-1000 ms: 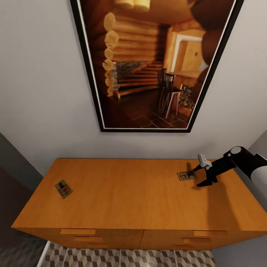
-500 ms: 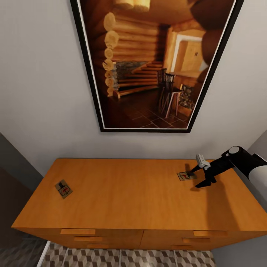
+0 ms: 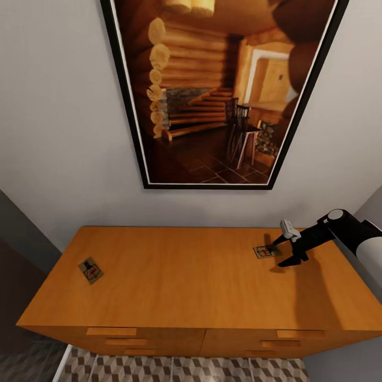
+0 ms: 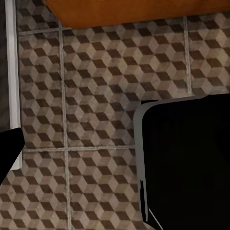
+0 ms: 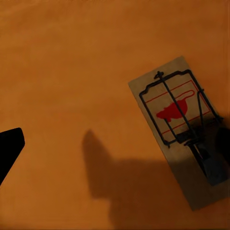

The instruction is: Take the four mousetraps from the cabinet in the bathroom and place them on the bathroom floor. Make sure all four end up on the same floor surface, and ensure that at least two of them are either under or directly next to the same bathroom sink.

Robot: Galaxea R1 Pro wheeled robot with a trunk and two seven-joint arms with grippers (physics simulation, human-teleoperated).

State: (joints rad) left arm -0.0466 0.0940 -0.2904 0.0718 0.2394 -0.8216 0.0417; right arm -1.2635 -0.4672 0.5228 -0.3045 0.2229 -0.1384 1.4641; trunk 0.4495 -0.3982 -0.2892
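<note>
Since a second ago the right gripper (image 3: 283,252) has crept slightly to the left, its fingers spread wide over the near mousetrap (image 3: 265,251), which lies flat on the cabinet (image 3: 185,281) top near the right rear corner, one fingertip at its edge. Another mousetrap (image 3: 91,270) sits near the left edge; bare wood lies between. The left gripper's state cannot be told; its wrist view looks down on the bathroom floor (image 4: 86,96).

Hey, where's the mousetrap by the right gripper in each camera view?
Head view: the mousetrap lies flat on the cabinet top, at its right, just before the right gripper.
Right wrist view: the same mousetrap, close up.
Left wrist view: not in it.
Shared landmark: the orange cabinet top.
</note>
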